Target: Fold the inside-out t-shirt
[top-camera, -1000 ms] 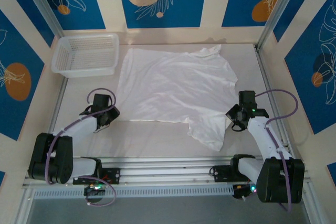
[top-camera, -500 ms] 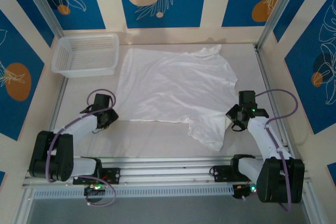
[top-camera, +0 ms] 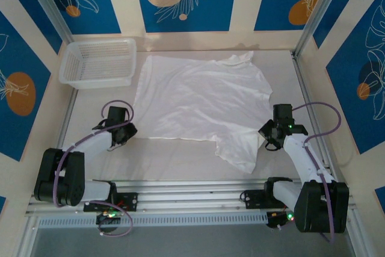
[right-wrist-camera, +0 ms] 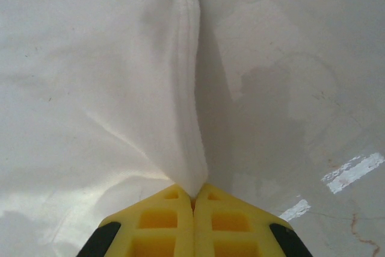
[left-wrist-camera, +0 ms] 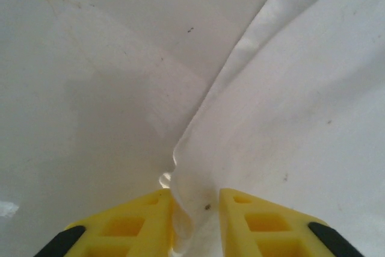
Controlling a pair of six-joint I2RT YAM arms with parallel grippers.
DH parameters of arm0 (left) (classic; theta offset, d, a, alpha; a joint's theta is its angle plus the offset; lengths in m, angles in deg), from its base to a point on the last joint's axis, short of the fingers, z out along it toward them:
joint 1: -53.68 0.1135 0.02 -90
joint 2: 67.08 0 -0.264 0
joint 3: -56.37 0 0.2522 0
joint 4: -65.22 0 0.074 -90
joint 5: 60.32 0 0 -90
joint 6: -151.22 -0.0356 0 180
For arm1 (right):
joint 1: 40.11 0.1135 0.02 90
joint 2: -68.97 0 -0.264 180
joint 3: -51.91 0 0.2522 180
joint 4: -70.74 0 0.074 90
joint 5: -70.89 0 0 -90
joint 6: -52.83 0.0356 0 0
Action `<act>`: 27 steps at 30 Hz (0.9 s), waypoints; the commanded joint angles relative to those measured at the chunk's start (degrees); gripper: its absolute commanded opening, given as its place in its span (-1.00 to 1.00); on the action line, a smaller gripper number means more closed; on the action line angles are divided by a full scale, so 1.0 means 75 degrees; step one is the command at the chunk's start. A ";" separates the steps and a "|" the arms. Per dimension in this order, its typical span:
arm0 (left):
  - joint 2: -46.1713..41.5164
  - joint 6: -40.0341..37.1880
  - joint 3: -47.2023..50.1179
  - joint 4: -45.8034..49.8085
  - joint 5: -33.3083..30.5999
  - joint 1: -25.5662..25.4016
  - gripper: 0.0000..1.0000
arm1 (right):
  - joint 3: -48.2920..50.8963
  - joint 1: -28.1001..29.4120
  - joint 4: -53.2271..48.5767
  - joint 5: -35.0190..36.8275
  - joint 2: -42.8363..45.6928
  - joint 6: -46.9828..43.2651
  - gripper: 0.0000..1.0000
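Observation:
The inside-out t-shirt point(top-camera: 198, 100) lies spread flat and white across the middle of the table, with one sleeve hanging toward the near edge. My left gripper point(top-camera: 123, 132) is at its lower left corner. In the left wrist view, the yellow fingers of my left gripper point(left-wrist-camera: 195, 209) stand a narrow gap apart. A raised fold of the t-shirt's point(left-wrist-camera: 289, 100) edge is bunched between them. My right gripper point(top-camera: 269, 138) is at the shirt's right edge. There my right gripper point(right-wrist-camera: 193, 200) is shut on a pinched ridge of the t-shirt point(right-wrist-camera: 90, 58).
A white mesh basket point(top-camera: 99, 61) stands at the back left, just beside the shirt. Metal frame posts and patterned walls close in the table on three sides. Bare tabletop point(top-camera: 174, 154) runs along the near edge in front of the shirt.
My left gripper's jaws have narrowed around the shirt's corner fold. Its arm shifted very slightly. The right arm and the shirt have not moved.

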 commanded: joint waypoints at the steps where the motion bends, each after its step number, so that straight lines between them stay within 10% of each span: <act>1: 0.0003 0.0034 -0.0019 0.0271 -0.0317 -0.0009 -0.69 | -0.0127 0.0051 -0.0115 0.0103 0.0000 -0.0030 -1.00; 3: -0.0065 0.0050 -0.0048 0.0536 -0.0506 -0.0004 -1.00 | -0.0130 0.0061 -0.0238 0.0310 0.0031 0.0071 -1.00; 18: -0.2786 0.0325 0.0493 0.1916 -0.0532 -0.0039 -1.00 | -0.0097 -0.0220 -0.1090 0.0972 0.1422 0.0324 -1.00; 27: -0.1424 -0.0177 -0.1253 0.1332 -0.0416 -0.0086 -1.00 | -0.1247 -0.0232 -0.0494 0.0867 0.0008 -0.0211 -1.00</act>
